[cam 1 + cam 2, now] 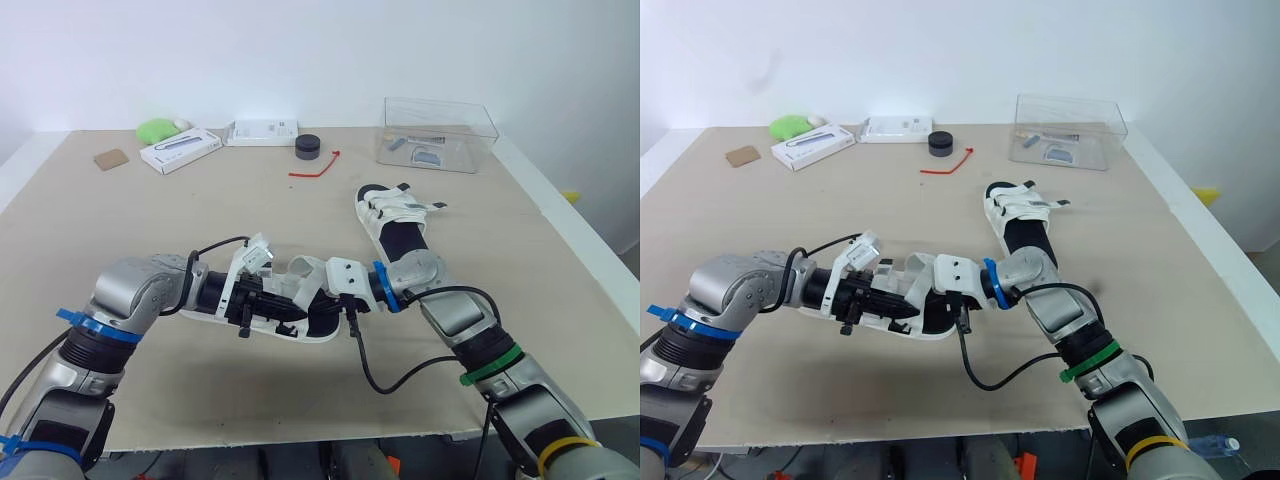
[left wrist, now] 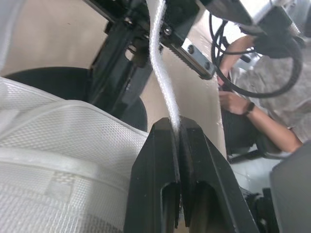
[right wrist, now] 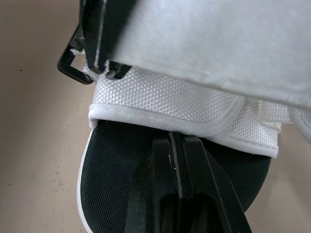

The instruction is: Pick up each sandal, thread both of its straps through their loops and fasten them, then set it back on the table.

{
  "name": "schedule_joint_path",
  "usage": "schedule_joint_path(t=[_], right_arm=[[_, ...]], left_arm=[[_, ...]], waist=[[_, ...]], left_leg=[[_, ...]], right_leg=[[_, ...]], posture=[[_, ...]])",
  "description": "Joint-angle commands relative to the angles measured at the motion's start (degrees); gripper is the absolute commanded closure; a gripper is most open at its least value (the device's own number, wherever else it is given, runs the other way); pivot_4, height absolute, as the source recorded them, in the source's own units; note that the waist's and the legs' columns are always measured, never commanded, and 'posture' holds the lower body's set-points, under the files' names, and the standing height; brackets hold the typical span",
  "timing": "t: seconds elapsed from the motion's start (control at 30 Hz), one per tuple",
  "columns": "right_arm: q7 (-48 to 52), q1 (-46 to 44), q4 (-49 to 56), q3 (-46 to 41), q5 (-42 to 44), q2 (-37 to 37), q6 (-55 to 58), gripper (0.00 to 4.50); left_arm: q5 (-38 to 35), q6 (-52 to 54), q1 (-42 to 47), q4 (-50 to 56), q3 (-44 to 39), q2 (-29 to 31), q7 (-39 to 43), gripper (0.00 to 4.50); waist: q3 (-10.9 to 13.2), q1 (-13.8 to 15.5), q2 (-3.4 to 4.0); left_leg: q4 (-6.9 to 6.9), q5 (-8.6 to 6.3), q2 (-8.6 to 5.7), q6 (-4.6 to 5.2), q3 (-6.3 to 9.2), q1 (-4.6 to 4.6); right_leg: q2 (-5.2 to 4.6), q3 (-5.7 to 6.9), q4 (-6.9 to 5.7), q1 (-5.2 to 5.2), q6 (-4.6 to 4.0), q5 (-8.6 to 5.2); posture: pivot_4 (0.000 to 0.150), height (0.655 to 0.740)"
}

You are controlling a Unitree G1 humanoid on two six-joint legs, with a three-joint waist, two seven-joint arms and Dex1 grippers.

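Left eye view: white-strapped, black-lined sandal (image 1: 322, 322)

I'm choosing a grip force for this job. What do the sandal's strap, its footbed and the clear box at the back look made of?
Strap: white woven webbing, probably nylon or polyester; the weave shows, matte, with a stitched edge.
Footbed: black fine-knit fabric, matte, likely over foam.
Clear box: transparent hard plastic, glossy; its contents show through.

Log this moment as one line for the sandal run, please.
step: strap threading | left tool: shut on strap | right tool: shut, by near sandal footbed | far sandal: on table
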State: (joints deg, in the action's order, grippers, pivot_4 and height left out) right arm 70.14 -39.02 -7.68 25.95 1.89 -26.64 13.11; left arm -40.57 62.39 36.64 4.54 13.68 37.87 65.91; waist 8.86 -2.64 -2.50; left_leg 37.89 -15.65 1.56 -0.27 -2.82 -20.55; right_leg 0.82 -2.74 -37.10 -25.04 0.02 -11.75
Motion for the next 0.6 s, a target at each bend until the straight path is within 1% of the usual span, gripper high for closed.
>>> schedule_joint_path(t=[0.03,0.17,0.23,0.3,0.47,0.6], right_arm=[[0.07,1.23,-3.10,1.92,-2.87,-1.12,1.05,4.50],[0.17,1.01,-3.40,1.96,-2.87,-1.09,0.98,4.50],[0.24,0.92,-3.48,1.98,-2.84,-1.10,0.95,4.50],[0.27,0.85,-3.55,2.00,-2.82,-1.08,0.89,4.50],[0.35,0.76,-3.64,2.04,-2.83,-1.13,0.81,4.50],[0.40,0.81,-3.57,2.04,-2.84,-1.23,0.80,4.50]], left_arm=[[-0.50,0.31,-1.50,1.29,0.14,0.11,0.81,4.38],[3.29,-5.21,-2.76,1.34,1.45,1.79,2.23,4.38],[5.98,-10.69,-3.51,0.21,0.94,1.01,1.11,4.38],[7.84,-14.02,-4.04,-0.64,0.86,0.37,0.29,4.38],[9.68,-15.44,-5.09,-1.09,1.58,-0.66,-0.67,4.38],[8.24,-14.44,-5.72,0.74,1.08,-1.27,-0.53,4.38]], waist=[[0.00,0.00,0.00],[0.00,0.00,0.00],[0.00,0.01,0.01],[0.00,0.04,0.01],[-0.02,0.06,0.03],[-0.06,0.05,0.07]], left_leg=[[0.00,0.00,0.00,0.00,0.00,0.00],[0.00,0.00,-0.01,0.00,-0.01,0.01],[0.00,0.00,0.00,0.00,-0.02,0.01],[0.00,0.00,0.00,0.00,-0.02,0.03],[0.01,0.02,-0.02,0.03,-0.03,0.07],[0.02,0.03,-0.03,0.04,-0.05,0.13]], right_leg=[[0.00,0.01,0.00,0.00,0.00,0.00],[-0.01,-0.01,0.00,0.00,0.00,0.00],[-0.01,-0.02,0.00,0.00,0.00,0.00],[-0.02,-0.01,0.00,0.01,-0.01,0.00],[-0.04,-0.02,0.00,0.06,0.02,0.02],[-0.05,-0.03,0.00,0.11,0.03,0.03]], posture=[[0.150,0.7400],[0.150,0.7400],[0.150,0.7400],[0.150,0.7400],[0.150,0.7400],[0.150,0.7400]])
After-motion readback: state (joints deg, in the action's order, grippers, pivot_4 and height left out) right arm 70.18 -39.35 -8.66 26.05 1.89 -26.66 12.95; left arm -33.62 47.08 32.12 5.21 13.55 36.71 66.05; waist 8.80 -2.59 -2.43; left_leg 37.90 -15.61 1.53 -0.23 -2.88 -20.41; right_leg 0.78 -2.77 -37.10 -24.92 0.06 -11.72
